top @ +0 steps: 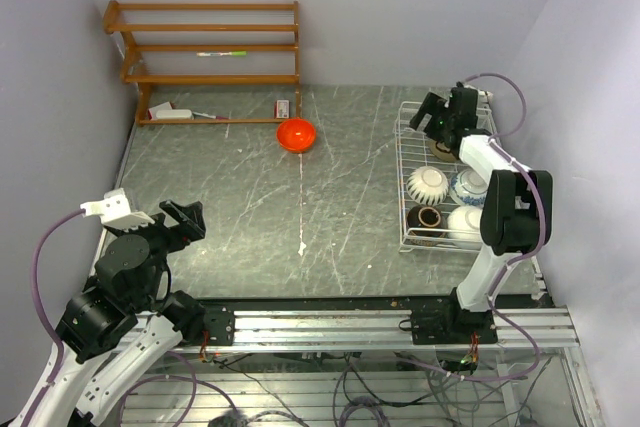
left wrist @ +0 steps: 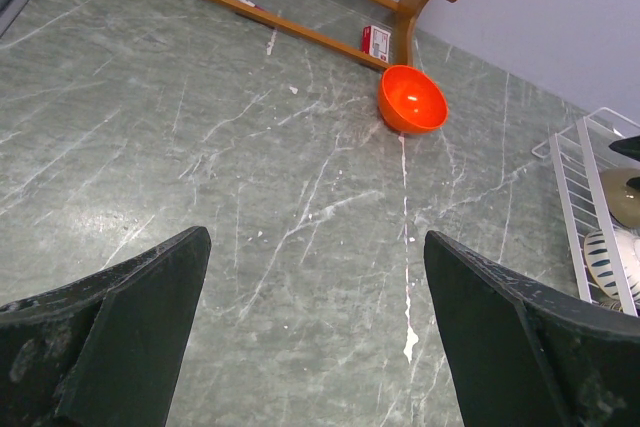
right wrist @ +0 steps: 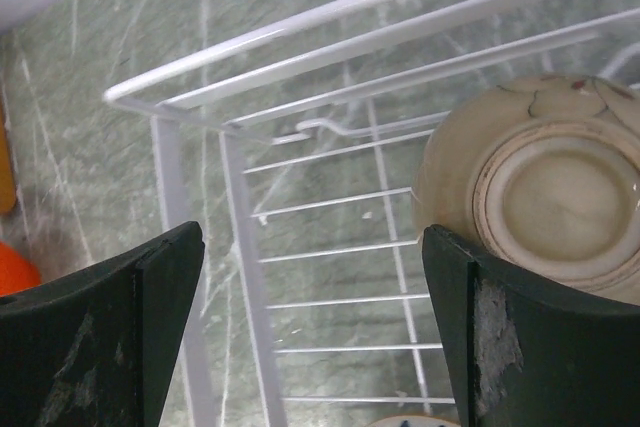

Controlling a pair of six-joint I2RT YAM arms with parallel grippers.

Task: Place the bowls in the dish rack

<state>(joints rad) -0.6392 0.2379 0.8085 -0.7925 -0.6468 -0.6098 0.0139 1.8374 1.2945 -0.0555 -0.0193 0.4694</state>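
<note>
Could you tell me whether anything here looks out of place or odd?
The orange bowl sits alone beside the wooden shelf, outside the dish rack holding the other bowls. A white streak runs along the table from it; spill or marking, unclear.

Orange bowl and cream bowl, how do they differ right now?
The orange bowl sits on the table, outside the rack; the cream bowl lies inside it. The orange bowl stands mouth up; the cream bowl shows its foot. Both are small round bowls.

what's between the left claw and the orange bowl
Only bare table with a white streak, from the left claw to the orange bowl; the left wrist view shows it.
</note>
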